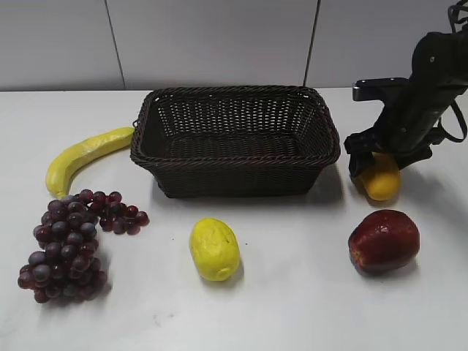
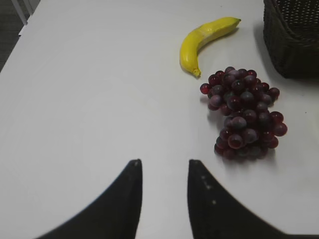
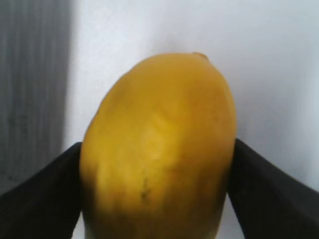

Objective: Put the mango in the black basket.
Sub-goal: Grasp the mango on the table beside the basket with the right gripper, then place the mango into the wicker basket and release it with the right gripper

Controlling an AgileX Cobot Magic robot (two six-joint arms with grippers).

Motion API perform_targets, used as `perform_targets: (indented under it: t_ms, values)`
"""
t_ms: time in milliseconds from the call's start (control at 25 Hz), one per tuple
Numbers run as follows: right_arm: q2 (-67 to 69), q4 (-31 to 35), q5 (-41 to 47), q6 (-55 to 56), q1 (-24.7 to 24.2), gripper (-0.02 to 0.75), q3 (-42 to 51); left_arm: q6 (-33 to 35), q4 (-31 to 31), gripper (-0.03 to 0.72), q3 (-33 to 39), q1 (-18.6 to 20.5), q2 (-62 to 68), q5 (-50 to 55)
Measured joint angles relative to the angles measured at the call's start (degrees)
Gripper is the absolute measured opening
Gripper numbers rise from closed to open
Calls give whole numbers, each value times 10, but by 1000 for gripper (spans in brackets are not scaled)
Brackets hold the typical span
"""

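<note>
Right of the black basket (image 1: 235, 140), just off its right-hand wall, the mango (image 1: 382, 178) sits within the right gripper (image 1: 386, 155), whose black fingers (image 3: 37, 194) are still wide open and only starting to close on it (whether it touches the white table (image 1: 292, 307) is hard to tell). Nearer the front edge lie a dark red apple (image 1: 384, 240) and a lemon (image 1: 214, 248). Farther left, grapes (image 1: 69, 245) rest beside a banana (image 1: 84, 156). Over bare tabletop, the left gripper (image 2: 163, 169) hangs with jaws apart, holding nothing.
</note>
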Motion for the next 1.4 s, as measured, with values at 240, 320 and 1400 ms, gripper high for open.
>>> perform_targets:
  t_ms: [240, 320, 1400]
  values:
    - [3, -7, 24, 0, 0, 584, -22, 0, 0, 230, 0, 0, 0, 0]
    - [-3, -16, 63, 0, 1, 582, -49, 0, 0, 230, 0, 0, 0, 0]
    - [117, -9, 97, -16, 190, 581, -285, 0, 0, 230, 0, 0, 0, 0]
